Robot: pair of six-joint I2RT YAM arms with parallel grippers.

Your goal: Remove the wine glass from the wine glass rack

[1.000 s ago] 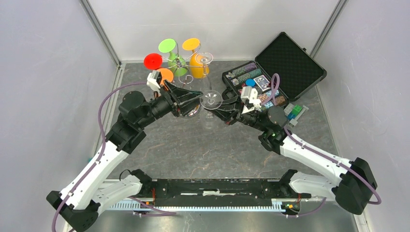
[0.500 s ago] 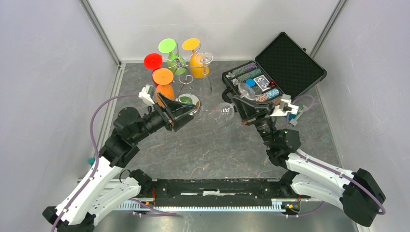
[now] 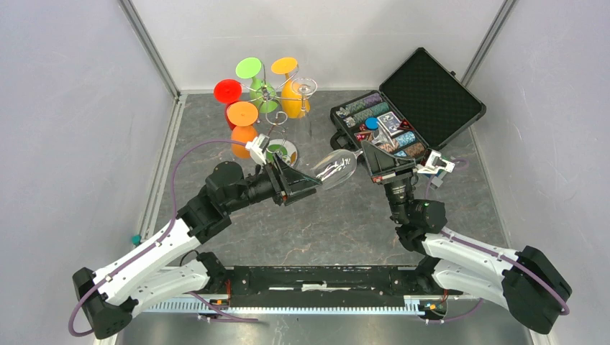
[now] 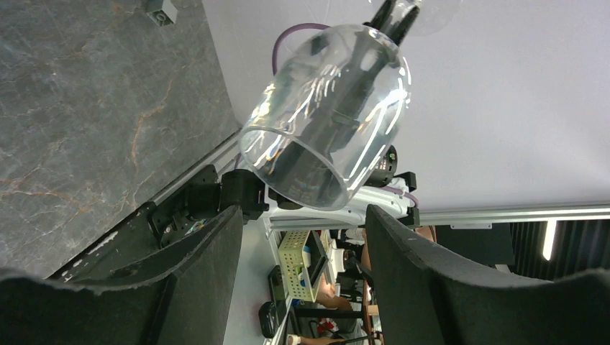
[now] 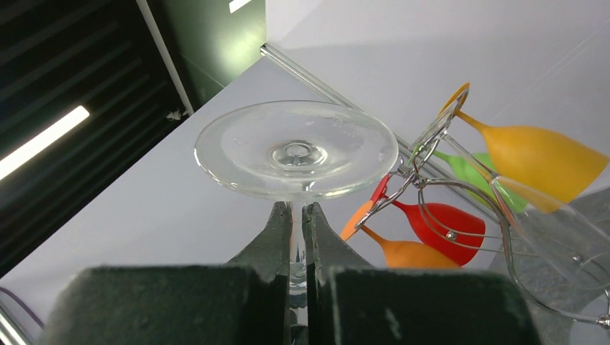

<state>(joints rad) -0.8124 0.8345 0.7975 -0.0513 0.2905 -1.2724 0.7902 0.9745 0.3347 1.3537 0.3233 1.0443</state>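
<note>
My right gripper point(image 3: 362, 153) is shut on the stem of a clear wine glass point(image 3: 335, 169) and holds it tilted in the air, clear of the rack. In the right wrist view the fingers point(image 5: 277, 233) pinch the stem just under the round foot point(image 5: 296, 149). My left gripper point(image 3: 311, 185) is open and empty beside the bowl. In the left wrist view the bowl point(image 4: 327, 122) hangs mouth-first just beyond the spread fingers point(image 4: 424, 273). The chrome wine glass rack point(image 3: 265, 92) stands at the back left with red, green, orange and yellow glasses and one clear glass point(image 3: 306, 86).
An open black case point(image 3: 430, 90) of poker chips and cards lies at the back right. The rack's shiny round base point(image 3: 281, 152) is just behind my left gripper. Grey walls close in the left, back and right sides.
My right gripper has drawn the clear glass away from the rack and tipped its bowl toward the left. My left gripper has moved down and toward the front to the bowl.
</note>
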